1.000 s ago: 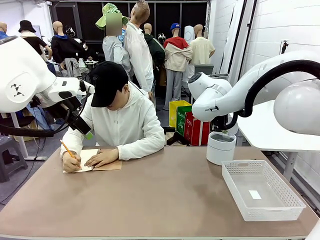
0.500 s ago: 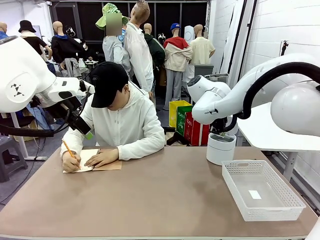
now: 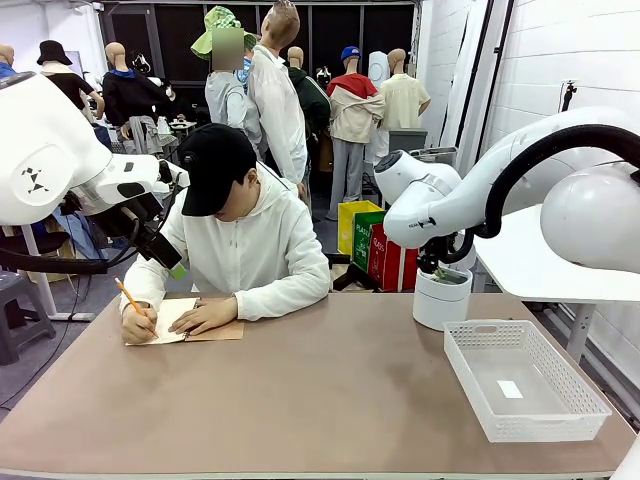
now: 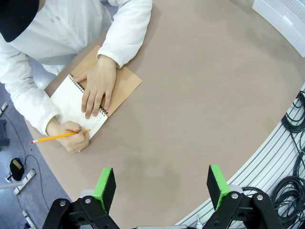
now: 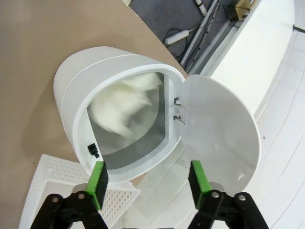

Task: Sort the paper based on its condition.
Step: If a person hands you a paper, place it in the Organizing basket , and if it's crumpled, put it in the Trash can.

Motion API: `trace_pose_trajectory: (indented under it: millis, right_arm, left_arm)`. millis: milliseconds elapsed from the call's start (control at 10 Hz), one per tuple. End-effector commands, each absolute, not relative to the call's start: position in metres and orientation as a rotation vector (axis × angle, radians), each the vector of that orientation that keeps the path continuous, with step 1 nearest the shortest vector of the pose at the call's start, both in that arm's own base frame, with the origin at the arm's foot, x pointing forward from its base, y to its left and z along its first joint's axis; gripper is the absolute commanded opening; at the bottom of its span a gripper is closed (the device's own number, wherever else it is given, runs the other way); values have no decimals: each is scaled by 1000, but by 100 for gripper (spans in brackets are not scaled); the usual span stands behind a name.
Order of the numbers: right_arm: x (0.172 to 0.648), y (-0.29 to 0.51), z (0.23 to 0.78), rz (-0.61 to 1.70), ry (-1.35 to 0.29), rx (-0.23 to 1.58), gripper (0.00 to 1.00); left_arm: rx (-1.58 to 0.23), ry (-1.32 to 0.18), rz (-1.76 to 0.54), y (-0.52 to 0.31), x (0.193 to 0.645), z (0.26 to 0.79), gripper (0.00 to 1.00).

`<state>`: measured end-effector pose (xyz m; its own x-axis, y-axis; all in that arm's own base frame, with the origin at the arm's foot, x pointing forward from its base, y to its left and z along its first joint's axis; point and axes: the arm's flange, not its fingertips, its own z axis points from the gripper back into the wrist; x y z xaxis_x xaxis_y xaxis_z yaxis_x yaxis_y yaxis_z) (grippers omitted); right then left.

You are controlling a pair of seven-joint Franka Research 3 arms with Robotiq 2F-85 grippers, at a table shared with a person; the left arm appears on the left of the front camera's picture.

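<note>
White right arm (image 3: pixel 520 165) bends down, right gripper (image 5: pixel 147 177) spread-jawed above the bin (image 5: pixel 66 90)

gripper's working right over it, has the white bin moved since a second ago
No. The white bin stands in the same spot as before, just beyond the far left corner of the basket.

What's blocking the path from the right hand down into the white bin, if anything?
Nothing visible. The right hand is open above the white bin, whose lid is swung aside, leaving the mouth clear. A blurred white wad, apparently the paper, is inside the opening, apart from both fingers.
</note>
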<state>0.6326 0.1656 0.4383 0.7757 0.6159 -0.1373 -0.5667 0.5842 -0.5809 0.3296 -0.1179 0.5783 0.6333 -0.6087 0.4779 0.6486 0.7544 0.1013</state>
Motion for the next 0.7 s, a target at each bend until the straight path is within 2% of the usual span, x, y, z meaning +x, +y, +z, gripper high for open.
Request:
trace_pose_trajectory:
  millis: [0, 600]
  right_arm:
    - [639, 168, 442, 658, -83, -674, 100]
    - [628, 185, 451, 676, -13, -624, 100]
  left_arm:
    - [-100, -515, -730, -117, 329, 579, 100]
    - [-100, -515, -730, -117, 329, 579, 100]
